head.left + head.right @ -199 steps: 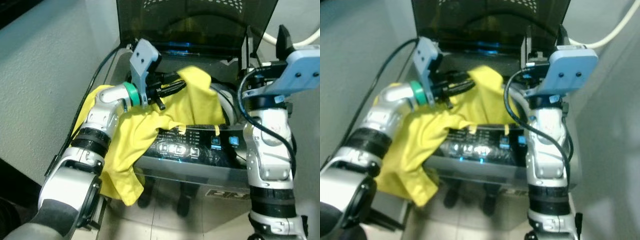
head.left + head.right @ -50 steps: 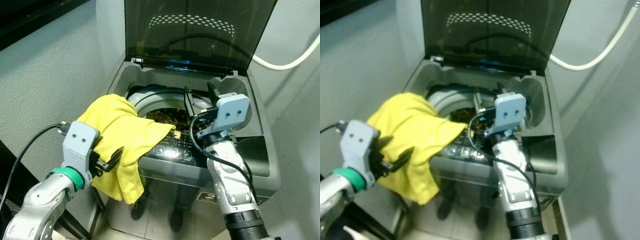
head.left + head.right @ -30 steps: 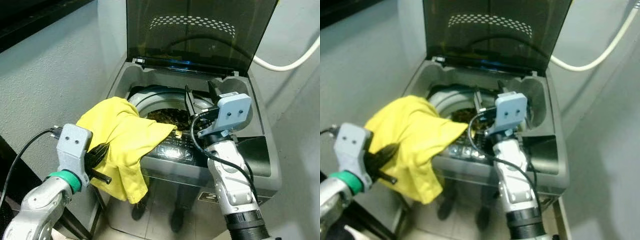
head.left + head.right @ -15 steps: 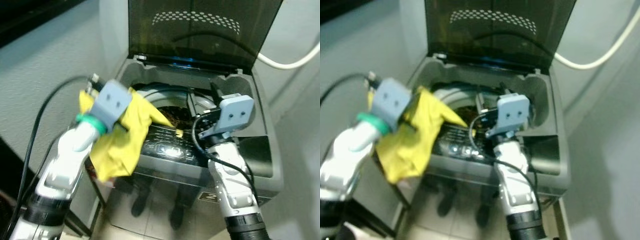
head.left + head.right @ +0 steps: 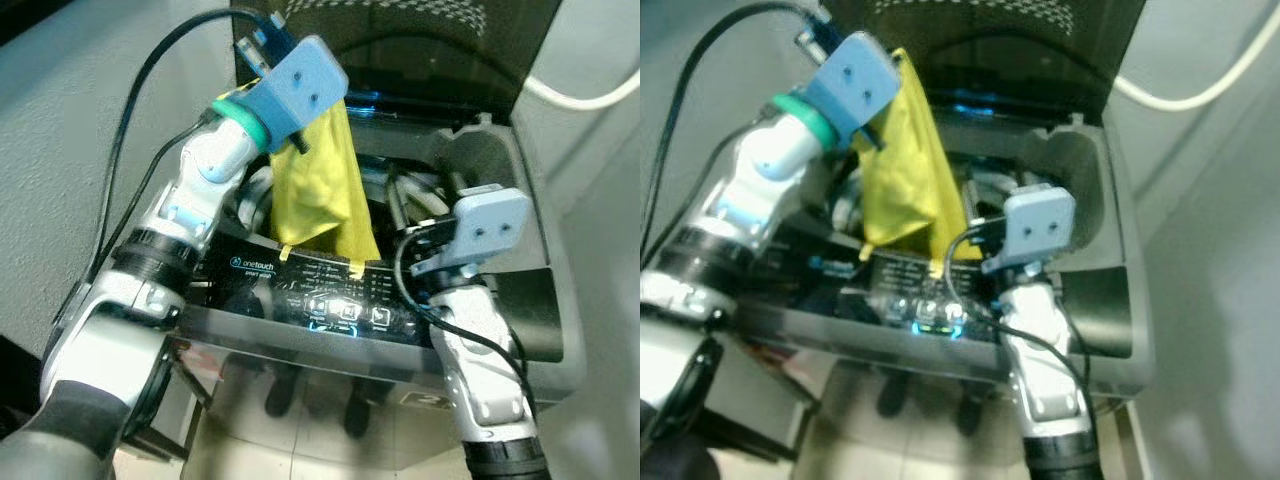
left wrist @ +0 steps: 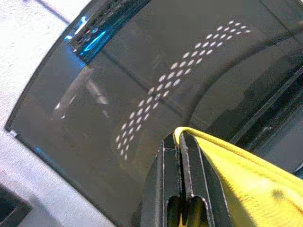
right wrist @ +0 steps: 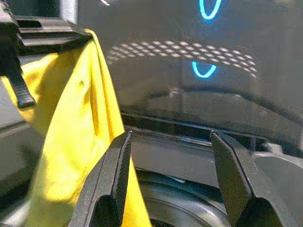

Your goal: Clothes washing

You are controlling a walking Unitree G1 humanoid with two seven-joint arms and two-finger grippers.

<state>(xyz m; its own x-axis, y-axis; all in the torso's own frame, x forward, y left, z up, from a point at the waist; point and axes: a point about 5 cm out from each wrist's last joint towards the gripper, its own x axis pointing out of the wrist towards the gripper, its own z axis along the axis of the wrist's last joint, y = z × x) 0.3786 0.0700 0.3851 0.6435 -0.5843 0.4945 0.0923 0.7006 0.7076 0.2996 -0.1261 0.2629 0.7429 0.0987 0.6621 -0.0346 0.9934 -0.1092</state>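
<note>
Left tool [image 6: 179, 142] lifted yellow garment [image 5: 318, 190] over drum.

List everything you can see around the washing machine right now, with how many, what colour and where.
Grey top-loading washing machine: one, grey, in front of the robot.
Dark tinted lid: one, near black, raised at the back of the machine.
Lit control panel: one, black with blue-white lights, along the machine's front edge.
Yellow cloth garment: one, yellow, hanging over the drum opening, its lower edge behind the panel.
White hose: one, off-white, on the wall to the right.
Left gripper: one, black fingers, raised above the drum, shut on the garment.
Right gripper: one, black fingers, open, at the drum's right side.
</note>
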